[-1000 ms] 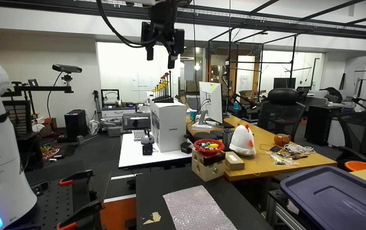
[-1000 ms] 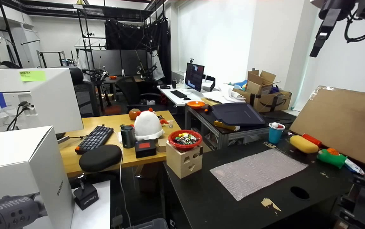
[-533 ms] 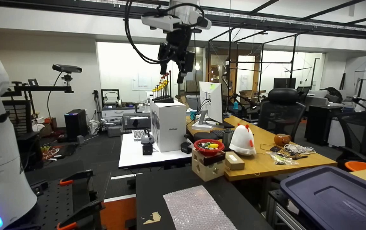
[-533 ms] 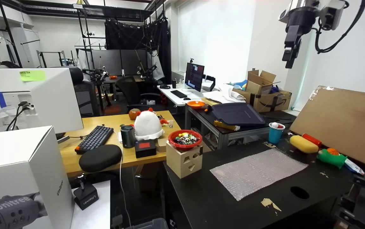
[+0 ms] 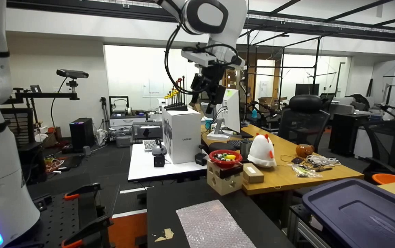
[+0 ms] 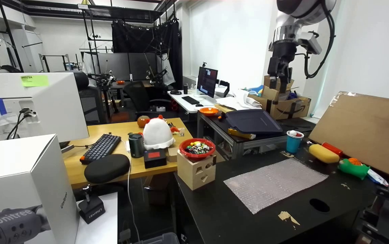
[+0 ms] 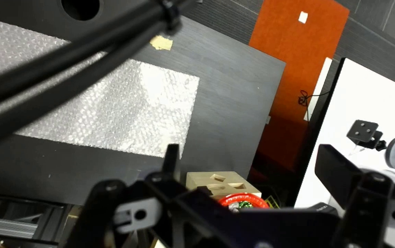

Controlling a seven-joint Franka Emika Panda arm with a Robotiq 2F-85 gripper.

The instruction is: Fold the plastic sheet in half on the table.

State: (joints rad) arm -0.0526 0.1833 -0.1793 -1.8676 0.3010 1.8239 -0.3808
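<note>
Jaws wide apart, the tool (image 7: pixel 249 150) shows along the bottom of the wrist view. Beyond it, the plastic sheet (image 7: pixel 132 106) lies flat on the dark table (image 7: pixel 231 113), upper left; a wooden block (image 7: pixel 231 177) bearing a red bowl (image 7: pixel 241 196) stands lower centre.

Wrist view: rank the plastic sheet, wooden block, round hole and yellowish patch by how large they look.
Largest to smallest:
1. Plastic sheet, cut off at the left edge
2. Wooden block, partly hidden
3. Round hole, cut off by the top edge
4. Yellowish patch
</note>
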